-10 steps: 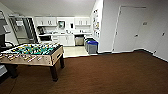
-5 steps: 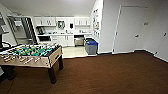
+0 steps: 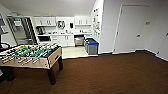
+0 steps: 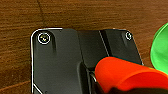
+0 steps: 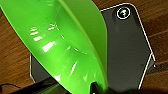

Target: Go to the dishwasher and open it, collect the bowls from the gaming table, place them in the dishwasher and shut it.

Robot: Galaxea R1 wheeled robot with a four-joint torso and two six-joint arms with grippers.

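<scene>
Leftmost in the head view stands the foosball table (image 3: 30,56), green pitch and rods on dark legs, on a brown floor (image 3: 112,75). Behind it the kitchenette runs along the back wall: white upper cabinets (image 3: 45,21), a bench (image 3: 63,33) with small items too blurred to name, and under it the grey-fronted dishwasher (image 3: 79,40), its door shut. Just right of that sits one grey bin (image 3: 92,47) with a blue lid, then a white wall and one closed white door (image 3: 130,28).

Only the wrist views show what the arms carry. The left wrist view looks down on a wood-grained surface and shows one orange-red bowl (image 4: 125,73) close under the camera, with the edge of a green bowl (image 4: 160,50) at the side. Whether the left gripper is clamped on the orange one cannot be told. The right wrist view shows one bright green bowl (image 5: 67,45), tilted, its glossy inside catching the light. Its rim runs down to the right gripper, though the grip itself cannot be told. Two bowls, one orange-red and one green.
</scene>
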